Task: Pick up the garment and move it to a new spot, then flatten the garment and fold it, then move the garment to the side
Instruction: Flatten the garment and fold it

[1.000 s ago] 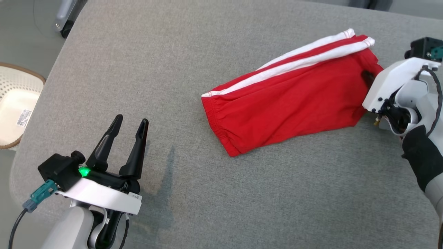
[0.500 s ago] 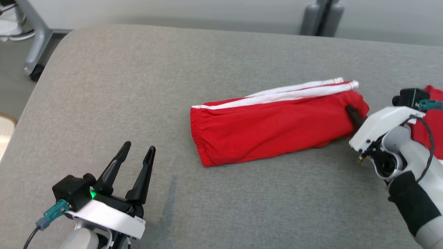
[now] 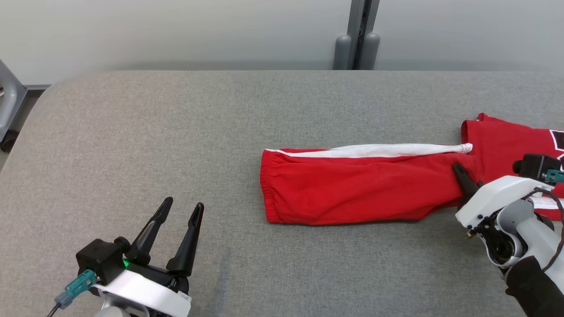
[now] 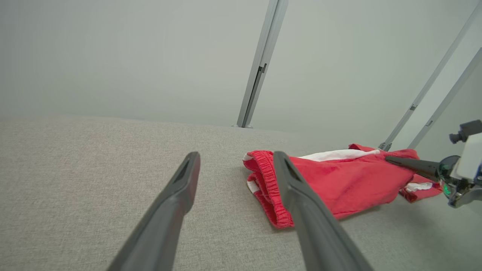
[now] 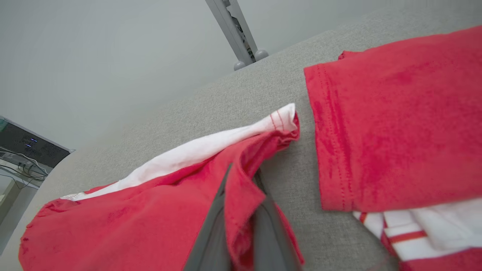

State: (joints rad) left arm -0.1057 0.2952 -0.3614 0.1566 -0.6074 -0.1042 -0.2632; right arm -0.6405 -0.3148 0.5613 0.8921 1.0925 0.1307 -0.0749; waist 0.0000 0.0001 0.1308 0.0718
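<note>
At the lower left of the head view the left claw [image 3: 184, 203] hovers over bare grey worktop [image 3: 132, 145], its two dark fingers spread apart and holding nothing; its own wrist view shows the same open gap [image 4: 236, 154] with the cloth beyond it. At the lower right, the right claw [image 3: 459, 172] reaches in from its white wrist and is closed on the right end of the garment [image 3: 352, 189]; in the right wrist view a fold of red fabric is pinched between the two grey fingers [image 5: 243, 177]. The garment, red with a white side stripe [image 3: 387, 150] along its far edge, lies stretched left to right across the middle-right of the worktop, its gathered waistband [image 3: 265, 189] at the left end, well apart from the left claw. Just beyond the gripped end, at the right edge of the frame, lies a second red cloth [image 3: 506, 141], near the garment's white-striped corner, with a red-and-white striped piece [image 5: 425, 226] under its near edge. Past the worktop's far edge a grey post [image 3: 358, 35] stands against a pale wall [image 3: 176, 35].
</note>
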